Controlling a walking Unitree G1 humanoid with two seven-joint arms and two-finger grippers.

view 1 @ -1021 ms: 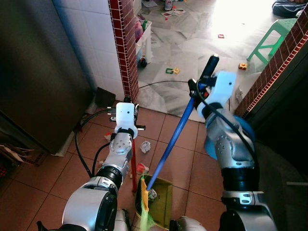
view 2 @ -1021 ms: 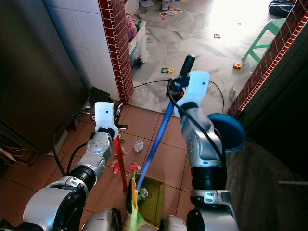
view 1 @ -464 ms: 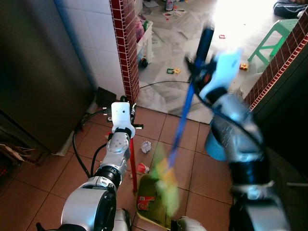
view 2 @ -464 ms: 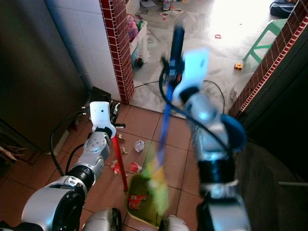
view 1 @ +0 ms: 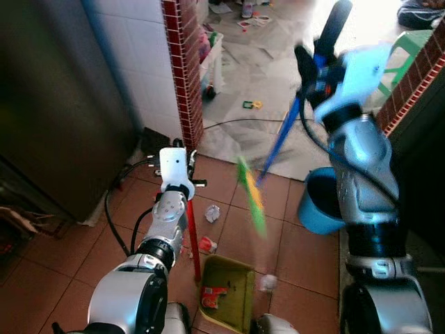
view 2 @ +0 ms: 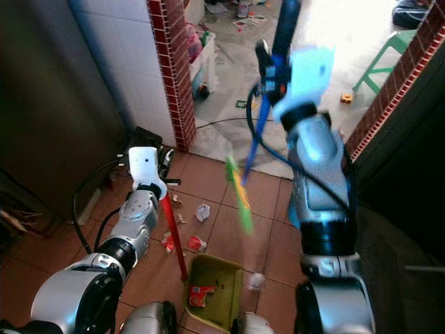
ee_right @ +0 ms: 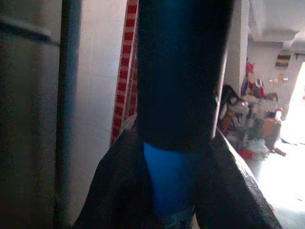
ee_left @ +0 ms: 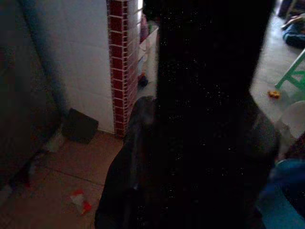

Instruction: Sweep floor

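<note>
Since the earlier frame, my right jaws point(view 1: 316, 59), clamped on the broom point(view 1: 278, 142), lift its bristles clear of the dustpan point(view 1: 226, 292), whose red handle point(view 1: 192, 240) my left jaws point(view 1: 177, 149) grip. Next: sweep crumpled paper point(view 1: 211, 213) in.

blue bucket point(view 1: 316, 205) and brick pillar point(view 1: 182, 69) — open tiles between

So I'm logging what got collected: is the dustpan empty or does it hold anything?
Not empty. The green dustpan, held by its red handle in the left gripper, holds a red scrap of litter.
</note>
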